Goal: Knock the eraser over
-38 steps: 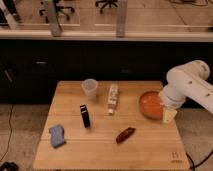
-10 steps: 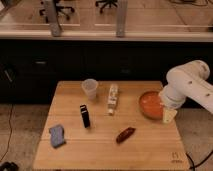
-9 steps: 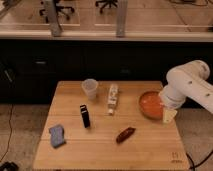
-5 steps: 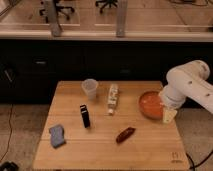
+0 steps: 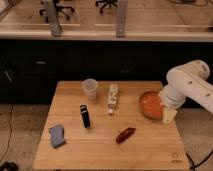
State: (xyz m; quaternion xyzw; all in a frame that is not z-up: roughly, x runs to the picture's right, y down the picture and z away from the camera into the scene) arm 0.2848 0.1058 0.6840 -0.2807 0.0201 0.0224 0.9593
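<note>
The eraser (image 5: pixel 85 115) is a small black slim block standing upright on the wooden table (image 5: pixel 100 150), left of centre. A clear cup (image 5: pixel 89 88) stands just behind it. My white arm (image 5: pixel 187 85) comes in from the right, and my gripper (image 5: pixel 169 115) hangs at the table's right edge, just right of the orange bowl (image 5: pixel 150 104). The gripper is far to the right of the eraser and holds nothing that I can see.
A long white patterned bar (image 5: pixel 113 98) lies at the centre back. A blue-grey soft pad (image 5: pixel 57 135) lies at the front left. A reddish-brown oblong thing (image 5: pixel 125 134) lies front of centre. A dark cabinet and counter stand behind the table.
</note>
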